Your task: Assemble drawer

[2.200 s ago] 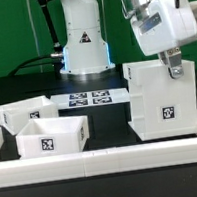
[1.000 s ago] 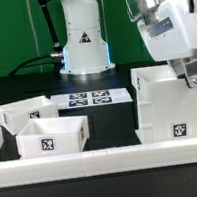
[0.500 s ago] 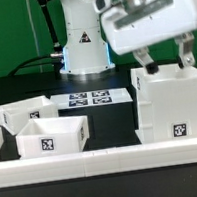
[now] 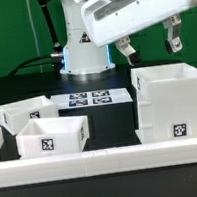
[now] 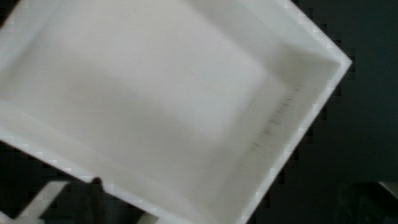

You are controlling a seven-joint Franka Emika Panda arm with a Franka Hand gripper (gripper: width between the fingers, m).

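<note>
Fingers (image 4: 127, 51) hang spread and empty above the case (image 4: 173, 102), standing open side up at the exterior view's right, probably to receive the trays (image 4: 49, 135) at its left.

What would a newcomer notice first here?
The open gripper hangs empty above the tall case at the exterior view's right, not touching it. The case's white inside fills most of the wrist view. The front tray and the rear tray sit close together at the exterior view's left, behind the long rail.
</note>
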